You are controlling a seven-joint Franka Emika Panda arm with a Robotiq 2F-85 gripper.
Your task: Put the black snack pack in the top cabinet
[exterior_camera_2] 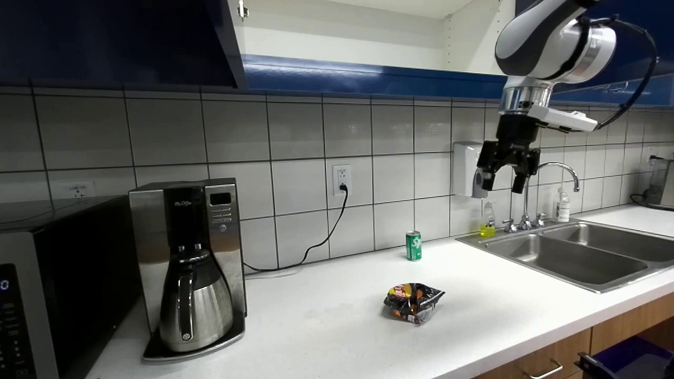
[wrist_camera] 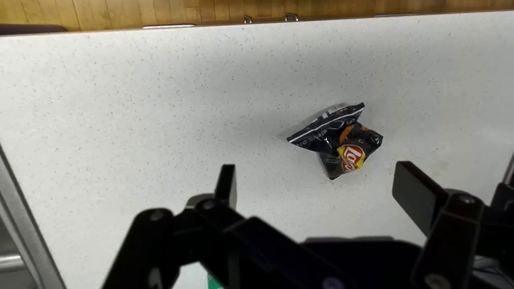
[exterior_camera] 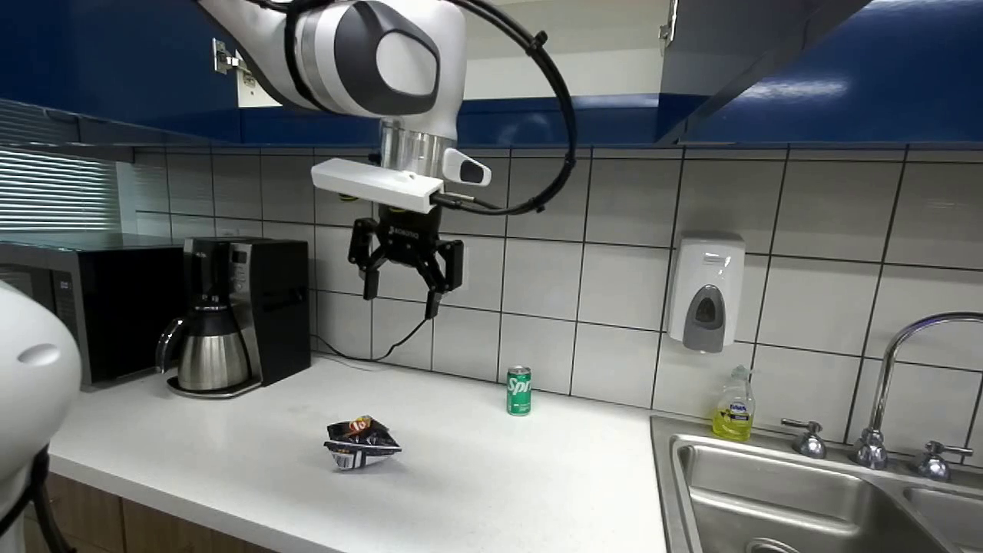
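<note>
Foremost at left in an exterior view, a microwave stands beside a coffee maker; next come the open top cabinet overhead and the black snack pack (crinkled, with a red-and-yellow logo), lying on the table before a green can. At right, the claw hangs above, jaws spread wide.

I hold my fingers spread apart, tips down. Well below them, the black snack pack lies crinkled on the white counter; the green can stands upright, also lower than my fingers, nearer the tiled wall. Higher than my fingers, the top cabinet stands open, white inside.
</note>
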